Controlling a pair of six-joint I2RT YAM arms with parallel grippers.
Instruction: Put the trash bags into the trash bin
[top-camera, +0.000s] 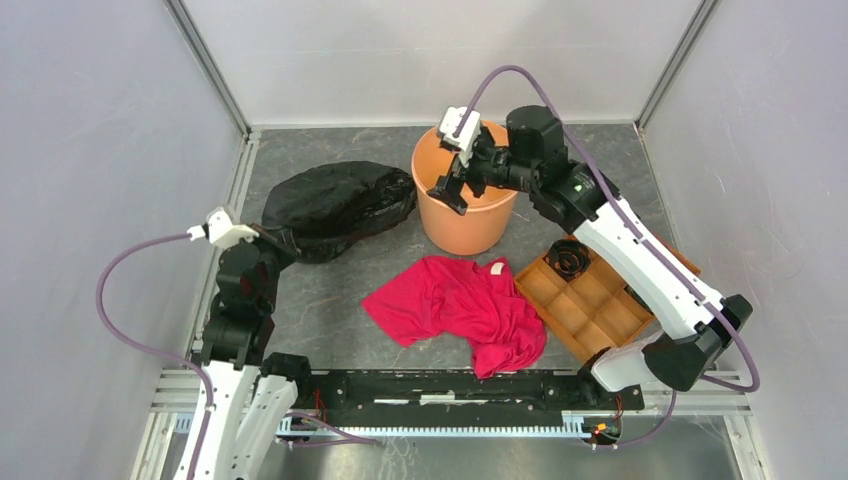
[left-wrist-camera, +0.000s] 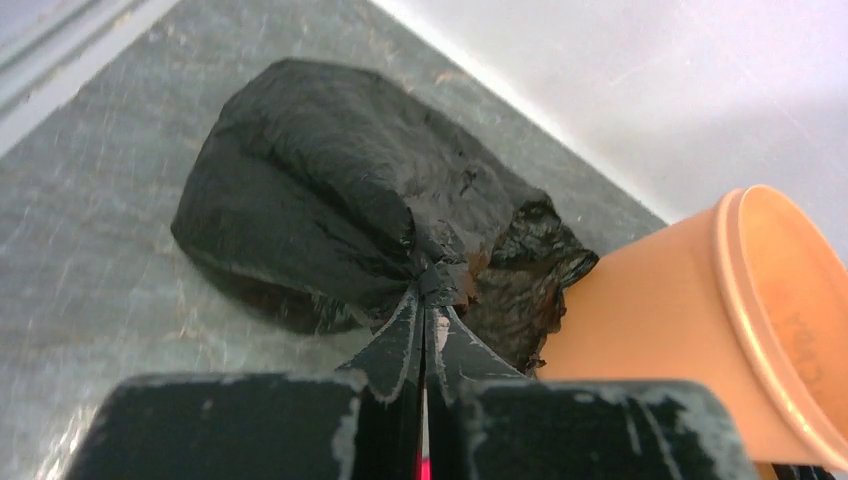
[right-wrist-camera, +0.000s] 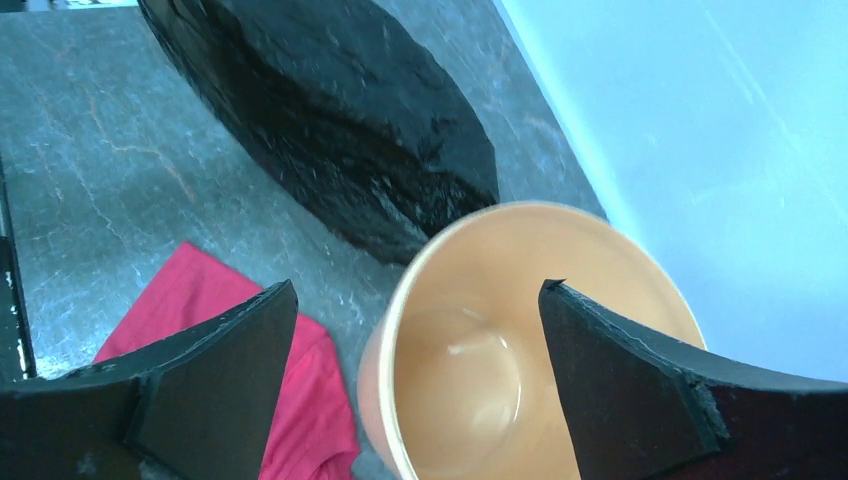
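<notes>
The left claw (left-wrist-camera: 425, 318) is pinched together on the gathered neck of the bag (left-wrist-camera: 300, 190), a glossy, crinkled black film bundle held up over the grey table (left-wrist-camera: 90, 250) just ahead of its tips. How far the film runs between the pads is hidden. Right of the tips stands the bin (left-wrist-camera: 660, 320), smooth pale-orange plastic with a rolled rim, close against the bag. The right claw (right-wrist-camera: 418, 290) hangs over the bin, jaws wide apart, gripping nothing. Soft red cloth (right-wrist-camera: 250, 400) lies partly hidden under one pad.

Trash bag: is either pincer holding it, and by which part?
The left pincer is shut on the trash bag at its bunched edge. The right pincer, open over the trash bin, holds nothing.
</notes>
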